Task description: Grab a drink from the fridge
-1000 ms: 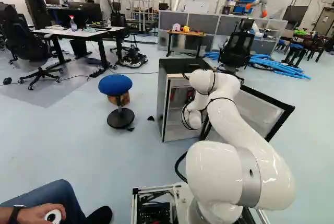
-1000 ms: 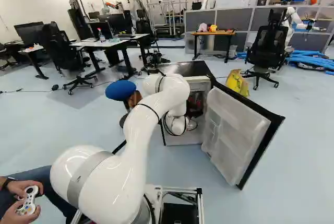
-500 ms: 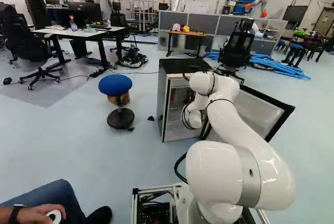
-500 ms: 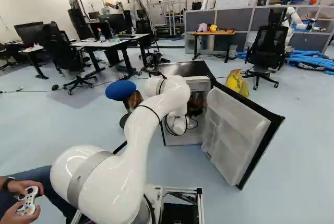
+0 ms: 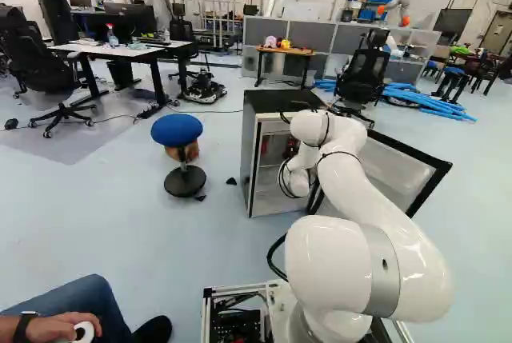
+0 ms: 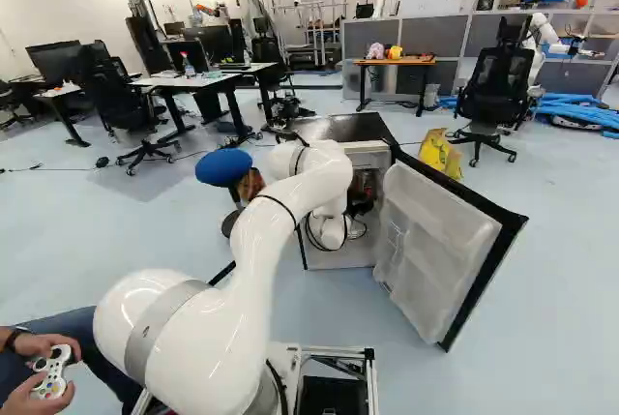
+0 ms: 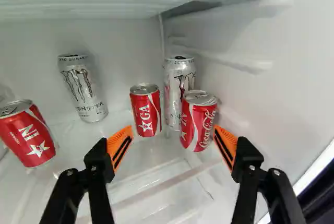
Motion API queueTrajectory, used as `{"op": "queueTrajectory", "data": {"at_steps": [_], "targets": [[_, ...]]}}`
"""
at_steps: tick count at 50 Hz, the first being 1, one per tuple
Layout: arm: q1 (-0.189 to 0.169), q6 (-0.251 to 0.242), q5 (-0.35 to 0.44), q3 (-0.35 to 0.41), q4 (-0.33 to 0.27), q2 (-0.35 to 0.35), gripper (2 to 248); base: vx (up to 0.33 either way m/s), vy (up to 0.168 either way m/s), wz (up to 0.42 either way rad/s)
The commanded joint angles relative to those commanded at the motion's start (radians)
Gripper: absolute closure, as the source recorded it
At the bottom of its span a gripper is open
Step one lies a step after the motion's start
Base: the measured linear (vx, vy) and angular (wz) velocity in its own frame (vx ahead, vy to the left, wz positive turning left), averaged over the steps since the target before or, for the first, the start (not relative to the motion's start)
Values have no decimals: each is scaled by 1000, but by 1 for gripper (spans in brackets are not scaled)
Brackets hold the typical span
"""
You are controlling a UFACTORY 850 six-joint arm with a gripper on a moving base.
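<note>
Gripper [image 7: 173, 129]: fingers spread wide, pinching nothing
Nearer red can [image 7: 198, 122]: ahead of the gripper, close by one orange pad [image 7: 229, 138]; contact unclear
Farther red can [image 7: 145, 110]: ahead, beside the nearer one
Tall silver can [image 7: 180, 85]: just behind both
Fridge [image 5: 280, 101]: right of centre in the left base view
Door [image 6: 440, 241]: open, right of centre in the right base view
Grab: probably the nearer red can; centre sideways first, ease forward slowly, squeeze once its body sits between both pads

The 3 red cans [image 7: 197, 122] and 2 silver cans [image 7: 82, 89] look glossy metal (the shelf [image 7: 148, 169], smooth and shiny).
</note>
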Motion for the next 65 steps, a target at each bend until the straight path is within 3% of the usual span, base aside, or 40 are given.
{"op": "queueTrajectory", "data": {"at_steps": [1, 21, 22, 32, 65], "targets": [[0, 0, 0, 0, 0, 0, 41, 0, 0, 0], [0, 0, 0, 0, 0, 0, 41, 0, 0, 0], [0, 0, 0, 0, 0, 0, 54, 0, 0, 0], [0, 0, 0, 0, 0, 0, 70, 0, 0, 0], [-5, 0, 0, -6, 0, -3, 68, 0, 0, 0]]}}
